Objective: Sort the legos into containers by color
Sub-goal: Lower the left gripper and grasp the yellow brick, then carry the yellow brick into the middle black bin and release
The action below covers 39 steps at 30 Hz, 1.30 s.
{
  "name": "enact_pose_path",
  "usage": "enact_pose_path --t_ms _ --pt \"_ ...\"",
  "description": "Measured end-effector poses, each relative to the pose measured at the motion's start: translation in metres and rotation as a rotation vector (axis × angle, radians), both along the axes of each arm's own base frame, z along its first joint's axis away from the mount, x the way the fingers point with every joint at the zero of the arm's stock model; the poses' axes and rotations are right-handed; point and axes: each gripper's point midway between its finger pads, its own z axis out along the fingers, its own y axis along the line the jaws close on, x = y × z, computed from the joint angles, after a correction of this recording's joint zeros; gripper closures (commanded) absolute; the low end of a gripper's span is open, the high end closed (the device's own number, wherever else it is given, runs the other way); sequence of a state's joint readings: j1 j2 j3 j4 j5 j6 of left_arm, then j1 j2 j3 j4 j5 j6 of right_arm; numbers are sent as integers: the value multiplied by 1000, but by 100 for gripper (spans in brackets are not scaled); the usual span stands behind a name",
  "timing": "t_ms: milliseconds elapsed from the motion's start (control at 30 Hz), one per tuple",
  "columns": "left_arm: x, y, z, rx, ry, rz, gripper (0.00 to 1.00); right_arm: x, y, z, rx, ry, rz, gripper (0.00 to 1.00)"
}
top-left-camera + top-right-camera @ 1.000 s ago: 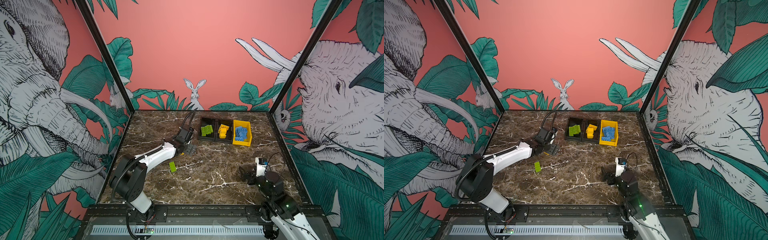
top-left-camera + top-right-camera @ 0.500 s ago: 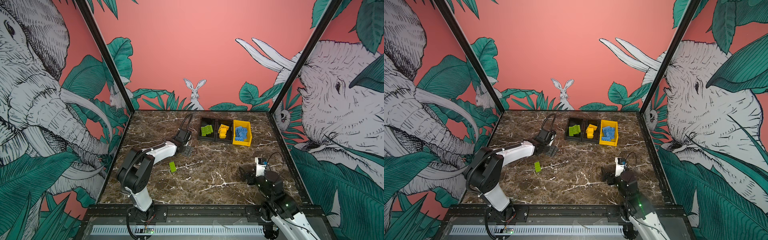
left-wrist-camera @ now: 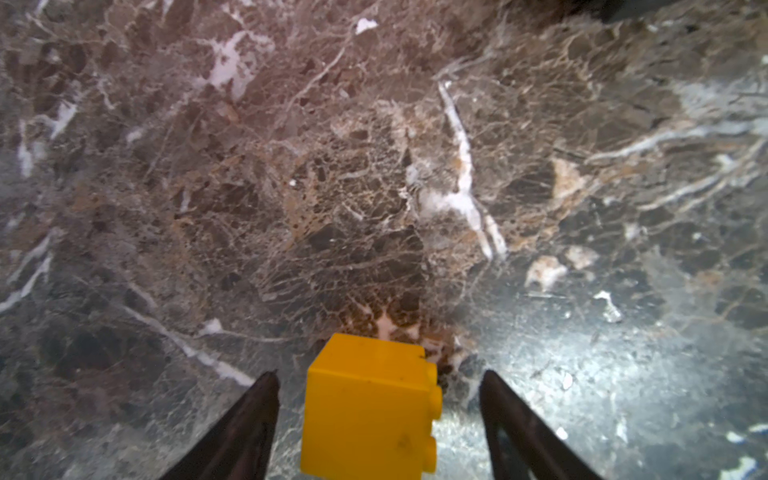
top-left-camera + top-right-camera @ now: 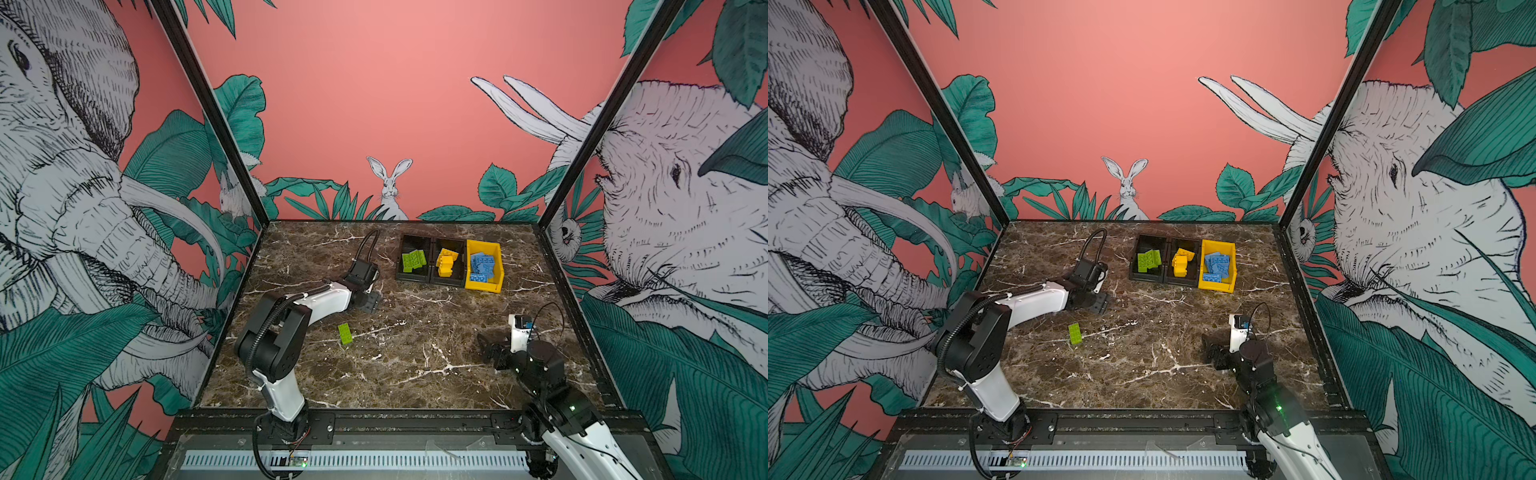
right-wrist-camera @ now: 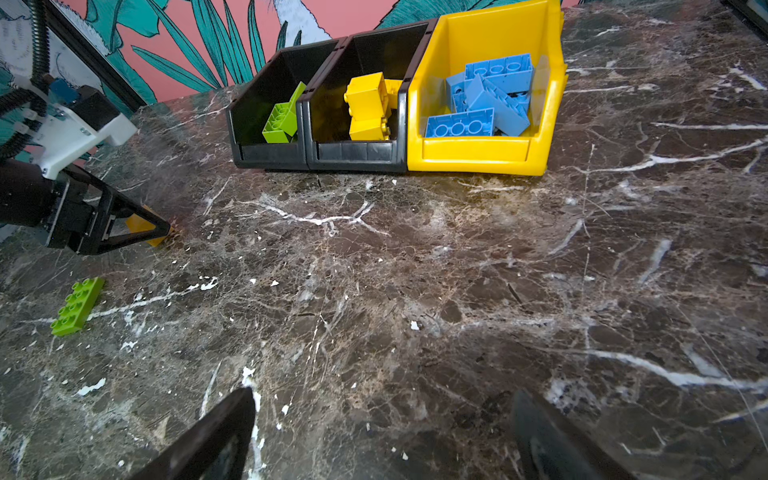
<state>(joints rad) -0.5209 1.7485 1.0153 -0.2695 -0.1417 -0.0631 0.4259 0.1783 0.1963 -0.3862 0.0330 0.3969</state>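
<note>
Left wrist view: a single yellow brick (image 3: 368, 409) was seen standing on the marble table (image 3: 374, 187) between the two dark fingers (image 3: 249, 424) of the left pincer (image 3: 379, 376), its studs turned sideways toward one finger. A gap was left on each side of the brick, so the pincer was spread around it and not clamped on it. In the right wrist view the same pincer was shown low at the table, with the brick partly hidden behind a finger. A loose green brick (image 5: 77, 306) was found lying flat, studs up, on the table near the left pincer but apart from it; in both top views it was placed nearer the front edge than that pincer. Three bins were set touching in a row toward the far side of the table. Green bricks (image 5: 282, 120) were held in the end black bin (image 5: 270, 156), yellow bricks (image 5: 368, 106) in the middle black bin (image 5: 353, 156), and blue bricks (image 5: 490, 95) in the yellow bin (image 5: 473, 156). The right pincer (image 5: 383, 394) was kept spread wide with nothing between its fingers, over bare table at the front right, well apart from the bins and both loose bricks.
</note>
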Motion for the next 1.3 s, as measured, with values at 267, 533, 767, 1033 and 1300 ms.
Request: enact_pose_path --t_ms 267,533,767,1033,1300 --pt "-1 -1 -9 0 20 -5 40 1 0 2 3 -6 0 5" --pt "0 -1 -8 3 16 -7 55 1 0 2 3 -6 0 5" --pt "2 -6 -4 -19 11 -16 62 1 0 2 4 -10 0 5" --pt "6 -52 35 -171 -25 -111 63 1 0 3 7 -15 0 5" --pt "42 -166 159 -396 -280 -306 63 1 0 4 7 -15 0 5"
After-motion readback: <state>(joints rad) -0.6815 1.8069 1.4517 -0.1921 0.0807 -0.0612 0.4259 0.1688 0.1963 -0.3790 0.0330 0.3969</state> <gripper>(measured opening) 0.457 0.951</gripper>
